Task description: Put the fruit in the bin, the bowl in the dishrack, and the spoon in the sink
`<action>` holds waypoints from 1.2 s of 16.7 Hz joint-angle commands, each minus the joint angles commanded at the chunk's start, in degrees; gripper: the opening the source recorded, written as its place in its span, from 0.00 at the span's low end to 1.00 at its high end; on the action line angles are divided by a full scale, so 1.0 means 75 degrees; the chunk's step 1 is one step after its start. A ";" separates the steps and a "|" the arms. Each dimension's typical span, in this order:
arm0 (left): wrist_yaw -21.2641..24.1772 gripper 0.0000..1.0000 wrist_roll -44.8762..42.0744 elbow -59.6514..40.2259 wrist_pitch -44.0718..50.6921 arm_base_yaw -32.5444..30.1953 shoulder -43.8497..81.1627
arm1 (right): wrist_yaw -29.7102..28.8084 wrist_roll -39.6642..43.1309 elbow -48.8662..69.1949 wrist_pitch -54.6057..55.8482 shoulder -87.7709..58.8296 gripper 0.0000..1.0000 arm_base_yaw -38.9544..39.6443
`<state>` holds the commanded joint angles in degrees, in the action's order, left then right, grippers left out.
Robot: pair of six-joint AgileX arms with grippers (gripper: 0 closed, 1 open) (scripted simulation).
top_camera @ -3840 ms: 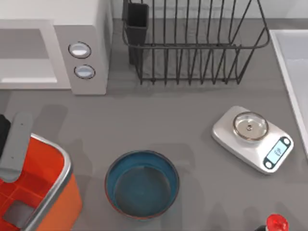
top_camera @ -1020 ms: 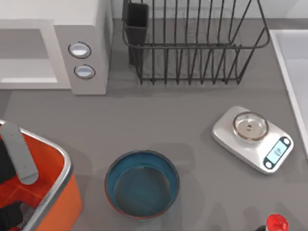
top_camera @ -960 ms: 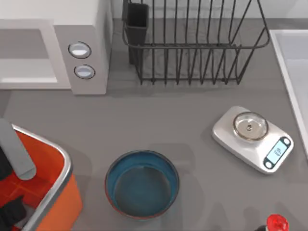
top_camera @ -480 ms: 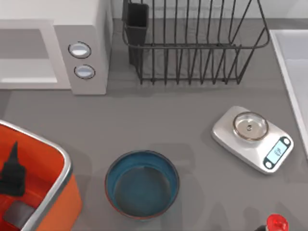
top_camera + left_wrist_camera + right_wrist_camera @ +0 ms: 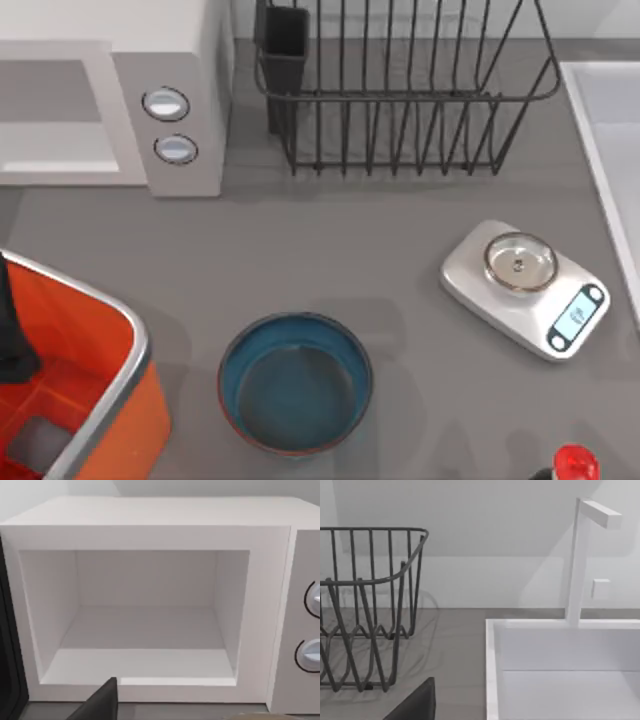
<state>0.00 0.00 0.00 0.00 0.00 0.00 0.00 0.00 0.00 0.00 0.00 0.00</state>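
Orange bin (image 5: 110, 400) at the table's lower left; my left gripper (image 5: 12, 335) shows as a dark shape over its left side, fingers' state unreadable. Blue bowl (image 5: 295, 383) sits on the table just right of the bin. Dishrack (image 5: 400, 90) stands at the back, sink (image 5: 610, 140) at the right edge. Left wrist faces the white microwave (image 5: 150, 605).
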 joint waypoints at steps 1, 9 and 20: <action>0.0000 1.00 0.0000 0.0000 0.0000 0.0000 0.0000 | 0.0000 0.0000 0.0000 0.0000 0.0000 1.00 0.0000; 0.0000 1.00 0.0000 0.0000 0.0000 0.0000 0.0000 | -0.0057 -0.0844 0.1195 -0.0880 -0.1180 1.00 0.1045; 0.0000 1.00 0.0000 0.0000 0.0000 0.0000 0.0000 | 0.0032 -0.4850 0.7893 -0.5998 -0.9359 1.00 0.5251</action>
<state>0.00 0.00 0.00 0.00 0.00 0.00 0.24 -36.38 59.20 -44.99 -70.19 39.39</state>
